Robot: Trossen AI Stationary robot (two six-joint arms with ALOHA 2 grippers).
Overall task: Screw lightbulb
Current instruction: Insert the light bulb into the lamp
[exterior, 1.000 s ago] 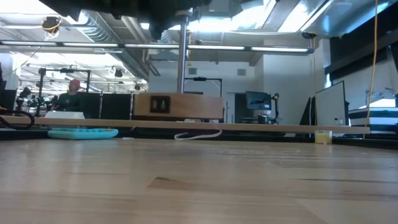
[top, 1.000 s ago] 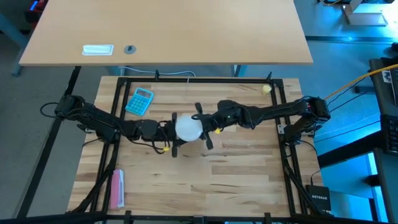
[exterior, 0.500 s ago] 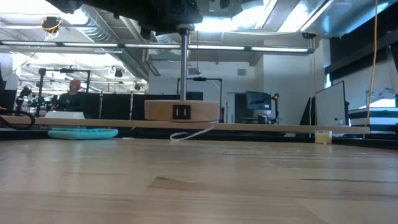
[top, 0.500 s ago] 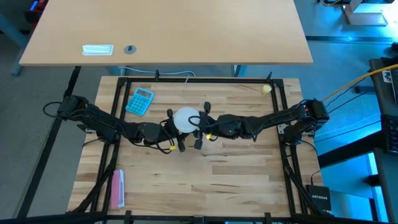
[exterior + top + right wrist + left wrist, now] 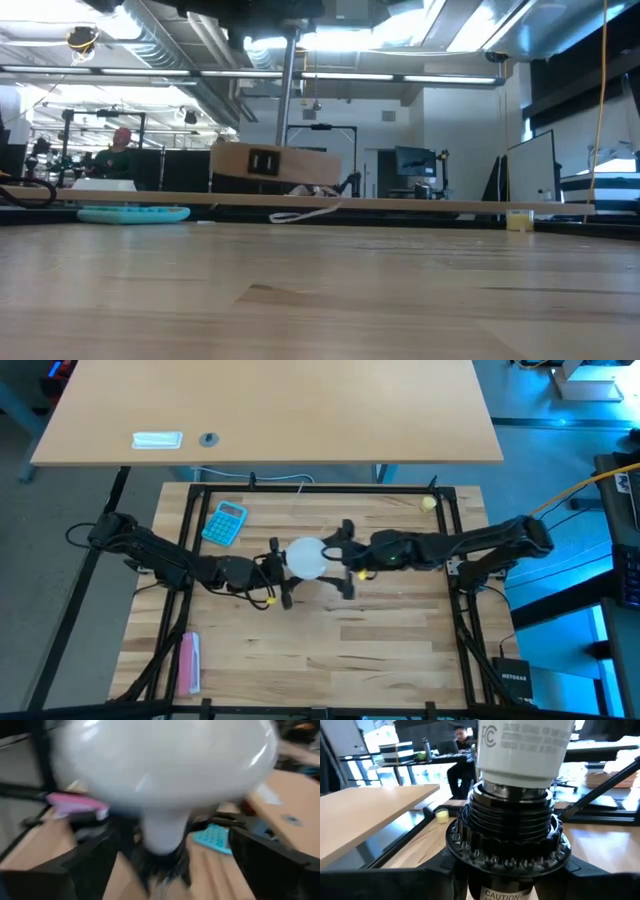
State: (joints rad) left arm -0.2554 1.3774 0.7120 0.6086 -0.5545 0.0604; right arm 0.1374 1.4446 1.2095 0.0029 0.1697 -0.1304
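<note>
The white lightbulb (image 5: 305, 558) sits with its metal screw base (image 5: 512, 822) in a black socket (image 5: 512, 855), above the middle of the table. The socket belongs to a small lamp. Its round wooden disc (image 5: 275, 160) hangs tilted in the air on a metal rod (image 5: 290, 90), and a white cord (image 5: 300, 212) trails down from it. My left gripper (image 5: 276, 572) is shut on the socket. My right gripper (image 5: 338, 558) is open on the bulb's right. Its fingers (image 5: 90, 865) stand on either side of the dome (image 5: 165, 765) and touch nothing that I can see. My left gripper holds the black socket's lower body (image 5: 512, 887) between its two fingers, coming level from the table's left. The picture's bottom edge cuts off the place of contact. The lamp is lifted clear of the table, with the bulb on top and the wooden disc hanging tilted.
A teal calculator (image 5: 225, 522) lies at the far left and a pink object (image 5: 188, 663) at the near left. A small yellowish cylinder (image 5: 428, 503) sits at the far right corner. Black frame rails (image 5: 190, 560) run along the table's sides. A person (image 5: 120, 140) sits far behind.
My right gripper has turned about its own axis on the bulb, then opened and drawn back a little toward the table's right edge. The bulb stays in the socket. The hanging wooden disc has swung and now tilts.
</note>
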